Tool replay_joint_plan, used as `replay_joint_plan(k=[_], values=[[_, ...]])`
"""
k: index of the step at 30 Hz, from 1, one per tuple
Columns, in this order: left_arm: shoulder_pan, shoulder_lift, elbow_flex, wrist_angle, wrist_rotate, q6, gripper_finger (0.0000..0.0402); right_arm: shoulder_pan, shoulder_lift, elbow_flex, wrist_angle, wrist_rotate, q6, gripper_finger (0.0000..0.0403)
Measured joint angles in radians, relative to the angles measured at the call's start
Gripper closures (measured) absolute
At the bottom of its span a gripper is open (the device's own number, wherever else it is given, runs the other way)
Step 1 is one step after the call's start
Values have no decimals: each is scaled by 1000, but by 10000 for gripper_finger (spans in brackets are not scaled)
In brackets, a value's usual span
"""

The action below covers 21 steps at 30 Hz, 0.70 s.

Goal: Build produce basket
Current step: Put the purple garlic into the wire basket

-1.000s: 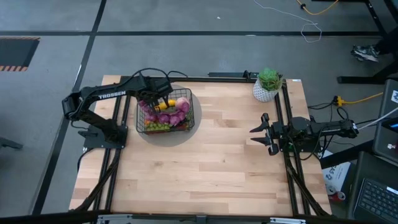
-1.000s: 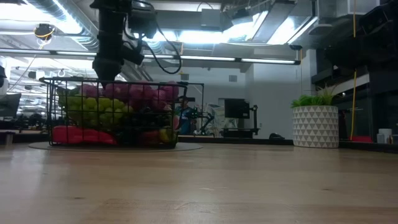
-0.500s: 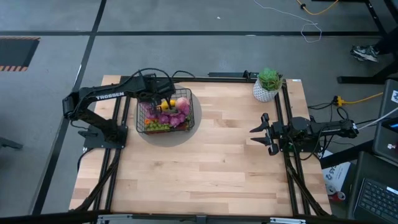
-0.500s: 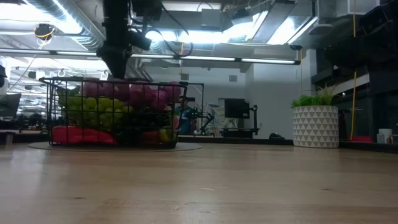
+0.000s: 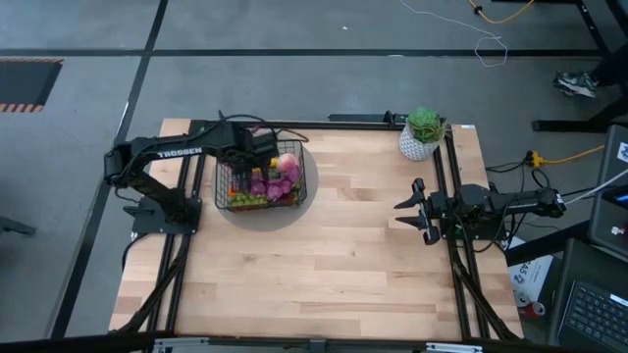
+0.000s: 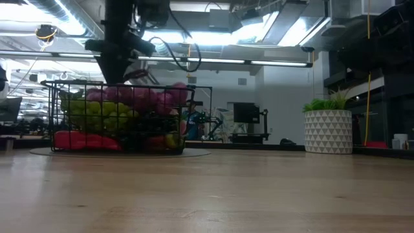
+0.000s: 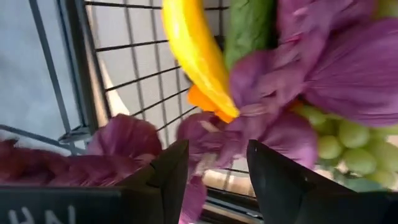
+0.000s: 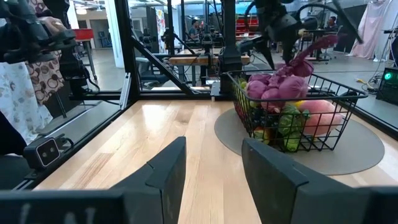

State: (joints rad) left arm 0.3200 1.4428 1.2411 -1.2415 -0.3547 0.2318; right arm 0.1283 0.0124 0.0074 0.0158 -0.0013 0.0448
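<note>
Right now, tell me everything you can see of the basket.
The basket is black wire mesh, rectangular, with open grid sides and a thicker top rim. It stands upright on a round grey mat at the table's far left side. It is heaped with produce: purple bulbs on top, a pink peach, a yellow banana, green grapes and red pieces low down. The left gripper hangs over its far side, fingers apart above the bulbs.

On my left arm (image 5: 167,152), the long link reaching toward the basket (image 5: 260,176), I can read the white word TROSSEN. Pale letters also sit on my left wrist housing, cut off and not legible. I can read nothing else.
</note>
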Motion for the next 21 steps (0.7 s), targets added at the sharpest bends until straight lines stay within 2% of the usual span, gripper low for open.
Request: replay_joint_plan(k=[7,13,21], values=[[-68,0,0,2,-1,-11,245,0,0,0,0,0,0,246],[-81,70,1,-1,29,-13,238,0,0,0,0,0,0,246],[-76,156,0,-7,-44,41,231,0,0,0,0,0,0,246]])
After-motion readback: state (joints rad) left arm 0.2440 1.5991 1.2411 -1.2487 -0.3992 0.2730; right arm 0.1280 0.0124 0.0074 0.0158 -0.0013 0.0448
